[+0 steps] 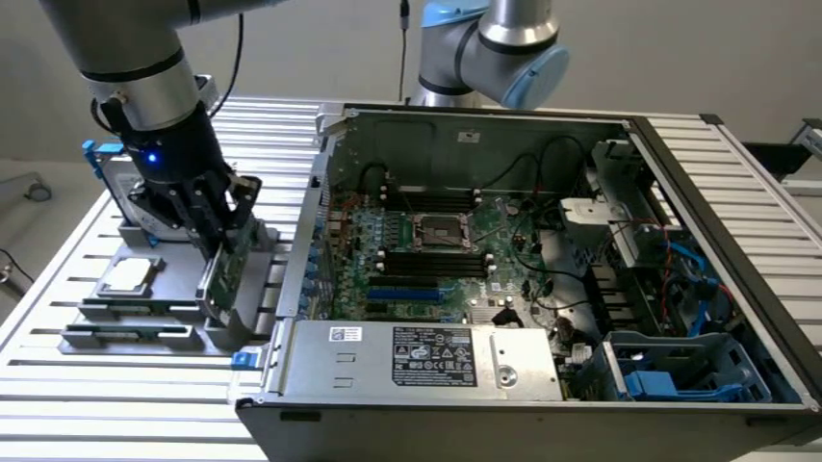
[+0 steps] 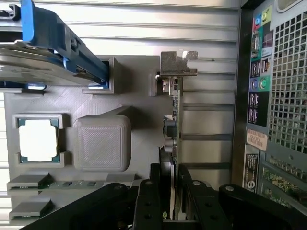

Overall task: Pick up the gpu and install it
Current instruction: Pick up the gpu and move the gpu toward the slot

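Gripper (image 1: 218,241) is down over the grey printed parts holder (image 1: 154,310) on the slatted aluminium table (image 1: 115,395), at the exterior view's left of the open black tower computer case (image 1: 719,250). The gpu (image 1: 229,277), a thin card with a green board face, dark cooler and silver end bracket, stands on edge in the holder's slot. I judge it was parked that way so its top edge is free to be pinched. From the wrist view, the black fingers (image 2: 153,191) sit one on each side of the card (image 2: 171,129), flush against cooler and board, so I read the gripper (image 2: 169,175) as clamped on the gpu. The bracket sits in its notch, so I judge the card not yet lifted. The grip is taken away from the bracket end, probably to keep that end clear. In the same holder are the small square silver CPU chip (image 1: 129,276) in its pocket and the silver hard drive with blue rails (image 1: 118,178), both untouched. The green motherboard (image 1: 437,252) lies exposed inside the case.
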`<act>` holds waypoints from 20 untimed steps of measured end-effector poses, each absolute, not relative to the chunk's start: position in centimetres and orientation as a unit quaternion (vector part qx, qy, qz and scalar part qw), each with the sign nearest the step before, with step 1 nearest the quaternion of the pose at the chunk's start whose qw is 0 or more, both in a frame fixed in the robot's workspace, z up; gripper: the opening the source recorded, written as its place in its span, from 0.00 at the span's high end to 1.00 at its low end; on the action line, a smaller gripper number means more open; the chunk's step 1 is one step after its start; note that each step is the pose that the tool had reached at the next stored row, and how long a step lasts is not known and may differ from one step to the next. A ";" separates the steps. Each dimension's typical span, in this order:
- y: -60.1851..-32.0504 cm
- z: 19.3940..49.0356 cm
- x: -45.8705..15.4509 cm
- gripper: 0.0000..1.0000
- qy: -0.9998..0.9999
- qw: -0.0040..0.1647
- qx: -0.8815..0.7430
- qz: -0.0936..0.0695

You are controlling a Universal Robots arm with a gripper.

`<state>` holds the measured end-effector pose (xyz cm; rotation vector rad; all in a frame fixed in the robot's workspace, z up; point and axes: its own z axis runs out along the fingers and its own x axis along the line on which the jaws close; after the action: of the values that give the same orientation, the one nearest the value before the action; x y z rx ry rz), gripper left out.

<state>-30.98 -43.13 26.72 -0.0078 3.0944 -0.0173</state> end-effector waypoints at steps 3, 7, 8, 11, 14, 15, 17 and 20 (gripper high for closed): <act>-43.1 28.1 -31.0 0.74 1.000 0.024 -0.003 -0.006; -43.1 29.9 -31.0 0.74 1.000 0.024 -0.003 -0.006; -43.1 30.3 -31.0 0.74 1.000 0.024 -0.003 -0.006; -43.1 31.7 -30.9 0.74 1.000 0.024 -0.002 -0.006; -43.1 33.1 -30.6 0.74 1.000 0.024 -0.002 -0.006; -43.1 33.5 -30.6 0.74 1.000 0.024 -0.002 -0.006; -43.1 34.4 -30.3 0.74 1.000 0.023 -0.002 -0.006; -43.1 35.8 -29.6 0.74 1.000 0.023 -0.002 -0.006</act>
<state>-29.63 -43.14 35.80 -0.0075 3.0954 -0.0176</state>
